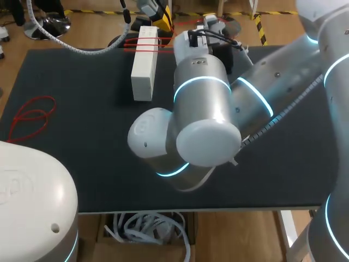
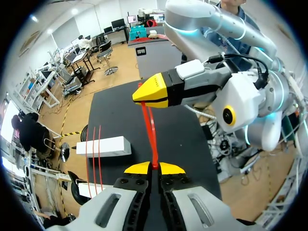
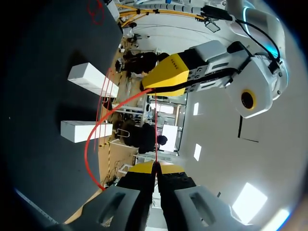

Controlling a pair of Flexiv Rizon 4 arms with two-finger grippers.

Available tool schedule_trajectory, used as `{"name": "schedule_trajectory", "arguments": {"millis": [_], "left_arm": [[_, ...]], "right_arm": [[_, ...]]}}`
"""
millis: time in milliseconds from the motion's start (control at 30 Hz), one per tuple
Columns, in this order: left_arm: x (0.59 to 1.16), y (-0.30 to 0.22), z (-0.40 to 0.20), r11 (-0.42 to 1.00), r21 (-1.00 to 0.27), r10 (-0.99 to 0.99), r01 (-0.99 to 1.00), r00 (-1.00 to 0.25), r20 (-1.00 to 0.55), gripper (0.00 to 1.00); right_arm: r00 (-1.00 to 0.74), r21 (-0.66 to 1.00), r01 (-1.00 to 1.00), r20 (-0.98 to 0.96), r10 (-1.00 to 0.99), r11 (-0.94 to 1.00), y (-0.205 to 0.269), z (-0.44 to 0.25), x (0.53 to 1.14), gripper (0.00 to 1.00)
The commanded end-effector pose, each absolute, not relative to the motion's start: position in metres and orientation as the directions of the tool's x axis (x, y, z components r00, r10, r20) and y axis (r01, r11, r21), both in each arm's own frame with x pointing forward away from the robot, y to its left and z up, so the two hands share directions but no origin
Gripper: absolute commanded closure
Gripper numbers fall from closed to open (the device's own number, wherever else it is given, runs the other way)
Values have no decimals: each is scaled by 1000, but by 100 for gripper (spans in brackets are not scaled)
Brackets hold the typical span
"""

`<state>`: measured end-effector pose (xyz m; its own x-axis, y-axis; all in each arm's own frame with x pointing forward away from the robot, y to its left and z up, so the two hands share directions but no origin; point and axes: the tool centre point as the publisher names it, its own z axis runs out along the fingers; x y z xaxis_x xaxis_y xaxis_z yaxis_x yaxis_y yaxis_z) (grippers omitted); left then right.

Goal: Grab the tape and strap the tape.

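Red tape (image 2: 149,130) hangs stretched in the air just beside the white box (image 2: 103,146). The left gripper (image 2: 154,167) and right gripper (image 3: 155,167) each pinch one end of it. Red loops (image 2: 94,154) around the box are possibly the same strand.

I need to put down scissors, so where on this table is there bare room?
Free: the mat between the loose red loop and the white box, and its near strip. Crowded: the far edge beside the box, where the left fingers and right fingers pinch red tape.
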<state>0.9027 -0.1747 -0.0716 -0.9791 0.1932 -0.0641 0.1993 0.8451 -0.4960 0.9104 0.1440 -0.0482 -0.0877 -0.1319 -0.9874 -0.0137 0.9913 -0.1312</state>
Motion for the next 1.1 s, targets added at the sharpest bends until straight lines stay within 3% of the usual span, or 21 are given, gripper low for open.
{"name": "schedule_trajectory", "arguments": {"millis": [33, 1100], "left_arm": [[902, -175, -71, 847, -493, 192, 198, -979, -64, 100], [902, -175, -71, 847, -493, 192, 198, -979, -64, 100]], "right_arm": [[-91, -136, -11, -987, -136, 991, 146, -48, 910, 100], [-99, -150, -5, -984, -150, 989, 141, -47, 911, 100]]}}
